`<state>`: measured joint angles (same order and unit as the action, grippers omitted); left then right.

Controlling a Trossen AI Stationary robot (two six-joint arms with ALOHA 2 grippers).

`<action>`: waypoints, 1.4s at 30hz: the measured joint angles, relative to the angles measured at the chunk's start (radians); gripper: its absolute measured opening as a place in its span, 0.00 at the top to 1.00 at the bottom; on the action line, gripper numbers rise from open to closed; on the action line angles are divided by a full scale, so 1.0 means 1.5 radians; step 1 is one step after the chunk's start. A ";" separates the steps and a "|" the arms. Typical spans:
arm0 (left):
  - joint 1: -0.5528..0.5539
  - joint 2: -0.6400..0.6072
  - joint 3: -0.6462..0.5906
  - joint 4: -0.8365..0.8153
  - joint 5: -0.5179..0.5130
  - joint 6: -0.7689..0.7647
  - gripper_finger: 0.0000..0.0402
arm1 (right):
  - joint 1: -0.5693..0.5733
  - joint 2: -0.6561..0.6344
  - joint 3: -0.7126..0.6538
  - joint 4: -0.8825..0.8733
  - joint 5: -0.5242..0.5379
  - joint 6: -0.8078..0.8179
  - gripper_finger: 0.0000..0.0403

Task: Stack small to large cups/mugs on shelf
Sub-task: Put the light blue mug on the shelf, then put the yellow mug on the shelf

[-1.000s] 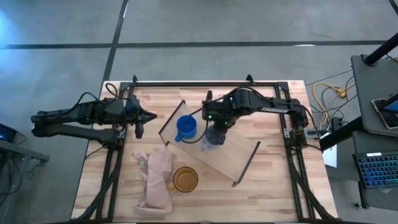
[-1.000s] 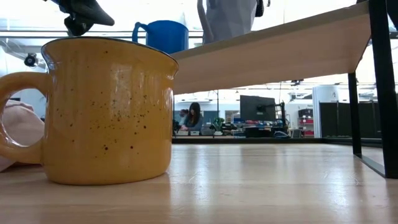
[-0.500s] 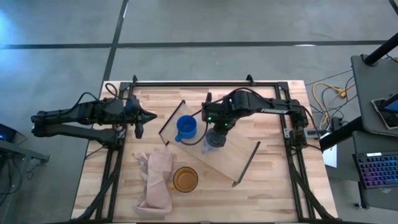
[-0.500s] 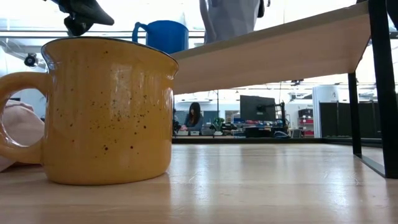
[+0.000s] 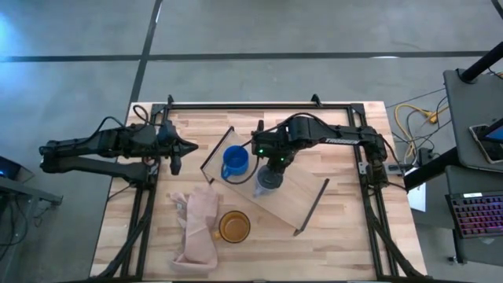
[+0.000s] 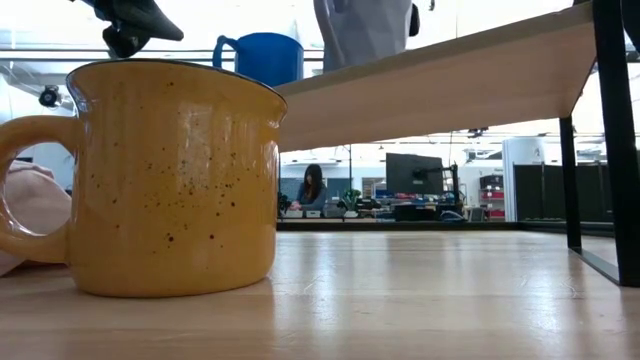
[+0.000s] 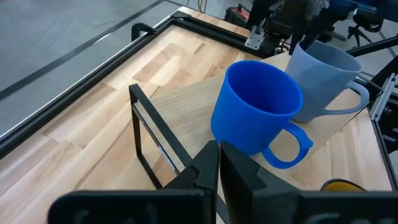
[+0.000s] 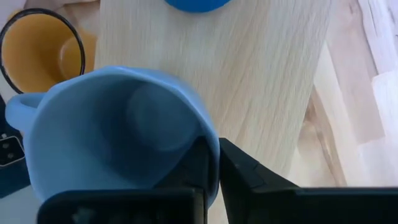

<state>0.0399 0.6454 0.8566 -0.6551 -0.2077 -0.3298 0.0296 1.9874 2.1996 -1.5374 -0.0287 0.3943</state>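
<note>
1. Right gripper [image 5: 269, 167] is clamped on the rim of the grey-blue mug [image 5: 267, 179]; the right wrist view shows one finger inside the wall and one outside, pinching it.

2. That mug hangs over the shelf [image 5: 302, 196], and in the low view its base [image 6: 362, 30] appears to sit just above the board rather than on it, though I cannot tell for certain.

3. Bright blue mug [image 5: 235, 161] stands upright on the shelf, just beside the held mug and toward the left arm's side; the left wrist view shows the two mugs [image 7: 258, 115] close together, their walls nearly touching.

4. Yellow-orange mug [image 5: 233, 226] is still on the tabletop [image 5: 346, 236], off the shelf, next to the pink-beige cloth [image 5: 200, 228].

5. Left gripper [image 5: 176, 157] waits over the left part of the table with its fingers together, holding nothing.

6. The relation that matters: the blue mug's open mouth lies sideways from the held mug, toward the left arm. The right arm is already setting the held mug down on the shelf beside the blue one.
</note>
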 joint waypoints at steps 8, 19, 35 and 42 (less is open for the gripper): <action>0.000 0.000 0.000 -0.004 0.000 0.001 1.00 | -0.005 0.000 0.014 0.003 0.003 0.003 0.82; 0.000 0.000 0.000 -0.006 0.001 0.001 1.00 | -0.004 -0.005 0.088 -0.005 0.043 0.012 0.74; -0.020 0.006 0.000 -0.089 0.216 -0.053 1.00 | 0.075 -0.084 0.099 -0.022 0.090 0.206 0.77; -0.147 0.023 0.000 0.038 0.263 -0.165 1.00 | 0.170 -0.082 0.098 -0.022 0.090 0.309 0.76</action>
<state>-0.1804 0.6802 0.8570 -0.5982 0.1871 -0.5766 0.2841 1.8648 2.3470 -1.5709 0.1059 0.8572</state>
